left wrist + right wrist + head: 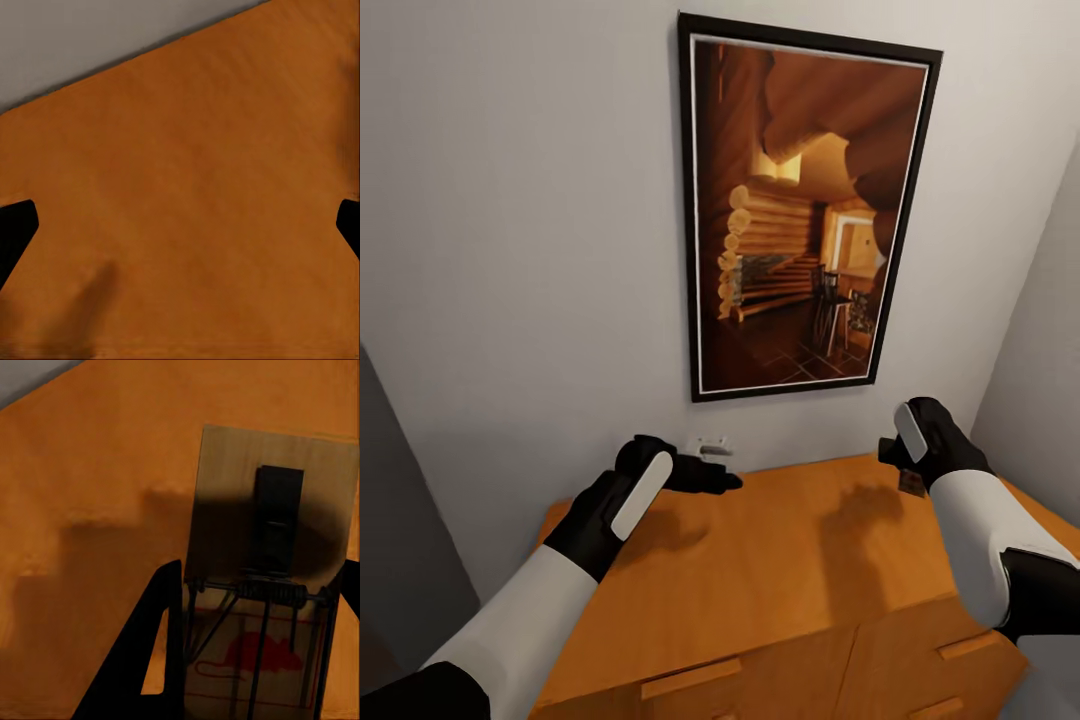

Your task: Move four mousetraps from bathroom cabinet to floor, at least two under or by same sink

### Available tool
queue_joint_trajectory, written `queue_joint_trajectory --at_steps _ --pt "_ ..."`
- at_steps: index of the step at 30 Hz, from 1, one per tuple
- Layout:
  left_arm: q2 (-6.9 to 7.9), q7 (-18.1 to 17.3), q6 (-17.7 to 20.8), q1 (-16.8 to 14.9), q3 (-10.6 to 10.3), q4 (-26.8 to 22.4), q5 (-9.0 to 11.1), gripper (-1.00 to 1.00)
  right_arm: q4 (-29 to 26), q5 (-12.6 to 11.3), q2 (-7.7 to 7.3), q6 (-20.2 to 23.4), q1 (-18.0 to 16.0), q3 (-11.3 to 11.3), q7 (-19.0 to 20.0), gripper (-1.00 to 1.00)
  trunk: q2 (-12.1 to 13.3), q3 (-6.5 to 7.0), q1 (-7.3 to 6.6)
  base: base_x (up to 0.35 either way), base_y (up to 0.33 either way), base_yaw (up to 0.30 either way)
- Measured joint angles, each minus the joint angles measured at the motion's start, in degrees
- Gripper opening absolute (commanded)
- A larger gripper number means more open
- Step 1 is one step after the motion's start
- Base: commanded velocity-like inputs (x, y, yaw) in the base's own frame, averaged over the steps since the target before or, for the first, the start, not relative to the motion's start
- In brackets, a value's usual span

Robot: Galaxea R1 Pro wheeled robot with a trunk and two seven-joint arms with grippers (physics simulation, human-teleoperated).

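The right pincer [905, 470] is clamped on a mousetrap [911, 483], lifted above the far right part of the cabinet [780, 560] top, and that grip is what everything now depends on. In the right wrist view the mousetrap [262, 585] sits between the two dark fingers [142, 660], its long axis running along them and out past the tips: the spring bar and the red mouse print lie nearest the camera, and the bare wooden end reaches out over the orange wood. It throws a shadow on the top below, so it hangs apart from the surface rather than resting on it.

Over to the other side: the left pincer [705, 475] hovers above the back left of the same top, near the wall and a small white wall fitting [712, 445]. The left wrist view shows its fingertips [15, 229] spread wide at the frame's edges with nothing but bare wood between them, so it is open and holding nothing.

My read: the carrying falls to the right arm, which must swing away from the cabinet and down to the floor, with the trap's free end leading. Above the cabinet hangs a framed picture [800, 210] of a log interior.
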Motion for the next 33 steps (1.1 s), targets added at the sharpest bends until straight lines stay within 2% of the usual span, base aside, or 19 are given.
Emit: queue_joint_trajectory --at_steps 2,7,10,13,20,27,30,31,33 --pt "0.02 0.1 -0.1 0.0 0.0 0.6 -0.1 1.00 0.0 0.0 0.09 0.0 0.0 0.1 0.0 -1.00 0.0 0.00 -0.02 -0.083 0.000 0.089" --pt "1.13 0.4 -0.3 0.0 0.3 1.7 -0.4 1.00 0.2 -0.1 0.16 0.0 0.0 0.2 0.1 -1.00 0.0 0.00 -0.03 -0.014 0.000 0.239" --pt "2.30 0.4 -0.3 0.0 0.4 1.7 -0.5 1.00 0.3 -0.1 0.36 0.0 0.0 0.2 0.1 -1.00 0.0 0.00 -0.03 -0.002 0.000 0.268" --pt "2.75 0.4 -0.3 0.0 0.5 1.8 -0.4 1.00 0.3 -0.1 0.45 0.0 0.0 0.2 0.1 -1.00 0.0 0.00 -0.03 -0.001 0.000 0.271" --pt "3.00 0.4 -0.3 0.0 0.8 1.7 -0.5 1.00 0.5 -0.1 0.49 0.0 0.0 0.2 0.2 -1.00 0.0 0.00 -0.03 0.000 0.000 0.095" --pt "3.26 0.6 -0.3 0.0 2.3 1.7 -0.5 1.00 0.7 -0.1 0.51 0.0 0.0 0.2 0.0 -1.00 0.0 0.00 -0.03 0.000 0.000 0.124" --pt "4.50 0.5 -0.3 0.0 2.6 1.4 -0.6 1.00 0.7 -0.1 0.50 0.0 0.0 0.2 0.0 -1.00 0.0 0.00 -0.03 0.000 0.000 0.238" --pt "6.84 0.1 -0.2 0.0 2.8 1.1 -0.8 1.00 0.8 -0.2 0.49 0.0 0.0 0.2 0.0 -1.00 0.0 0.00 -0.03 0.000 0.000 0.139" --pt "8.55 0.0 -0.2 0.0 2.8 0.9 -0.2 1.00 0.8 -0.2 0.48 0.0 0.0 0.2 0.0 -1.00 0.0 0.00 -0.03 0.000 0.000 0.080"
